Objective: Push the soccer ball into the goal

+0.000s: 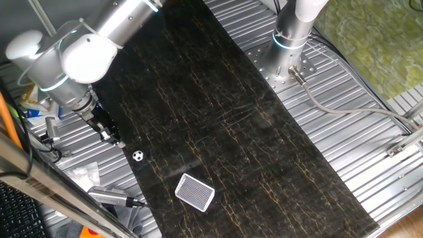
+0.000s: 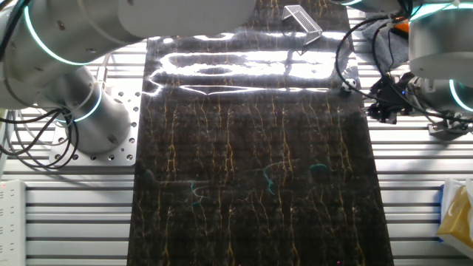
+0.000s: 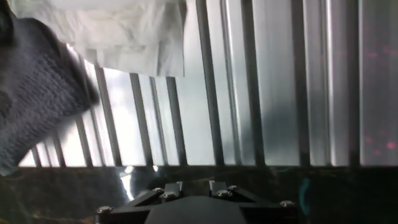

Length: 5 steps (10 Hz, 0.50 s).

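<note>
Resting on the dark mat (image 1: 264, 152), the soccer ball (image 1: 138, 156) lies near the goal (image 1: 195, 192) and just beside the gripper (image 1: 116, 139), whose finger spacing cannot be told.

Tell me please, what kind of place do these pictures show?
Probably a robotics lab or test bench. A silver robot arm is bolted to a ribbed aluminium table, a dark marble-patterned mat is the work surface, and the props are toys: a tiny black-and-white soccer ball and a small netted white goal.
</note>
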Tool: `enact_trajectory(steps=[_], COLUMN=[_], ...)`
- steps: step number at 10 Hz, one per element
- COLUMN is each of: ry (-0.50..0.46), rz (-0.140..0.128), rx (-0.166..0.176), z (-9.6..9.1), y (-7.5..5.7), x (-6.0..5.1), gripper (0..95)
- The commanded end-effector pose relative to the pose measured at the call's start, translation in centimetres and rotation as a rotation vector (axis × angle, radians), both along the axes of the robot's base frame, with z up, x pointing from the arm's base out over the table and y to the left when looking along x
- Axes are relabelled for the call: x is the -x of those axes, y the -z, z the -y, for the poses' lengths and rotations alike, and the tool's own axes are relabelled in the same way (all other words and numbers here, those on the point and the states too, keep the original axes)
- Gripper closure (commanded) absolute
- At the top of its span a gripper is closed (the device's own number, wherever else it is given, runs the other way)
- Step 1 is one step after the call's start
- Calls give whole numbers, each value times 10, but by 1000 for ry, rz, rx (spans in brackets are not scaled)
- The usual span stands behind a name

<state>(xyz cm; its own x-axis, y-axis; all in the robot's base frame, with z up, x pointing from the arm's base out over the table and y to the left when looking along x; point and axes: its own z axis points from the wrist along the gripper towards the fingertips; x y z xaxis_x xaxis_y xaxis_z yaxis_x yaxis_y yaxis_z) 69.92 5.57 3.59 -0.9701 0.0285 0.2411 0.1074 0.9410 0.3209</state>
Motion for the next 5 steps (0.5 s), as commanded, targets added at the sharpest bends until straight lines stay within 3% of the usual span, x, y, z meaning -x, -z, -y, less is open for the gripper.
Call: enact_trajectory(steps=[1,5], ry=[14,45], rz=[0,2], rx=[-8,-11], z=[-6,-25], y=[1,4], x=[0,4], gripper=[760,760])
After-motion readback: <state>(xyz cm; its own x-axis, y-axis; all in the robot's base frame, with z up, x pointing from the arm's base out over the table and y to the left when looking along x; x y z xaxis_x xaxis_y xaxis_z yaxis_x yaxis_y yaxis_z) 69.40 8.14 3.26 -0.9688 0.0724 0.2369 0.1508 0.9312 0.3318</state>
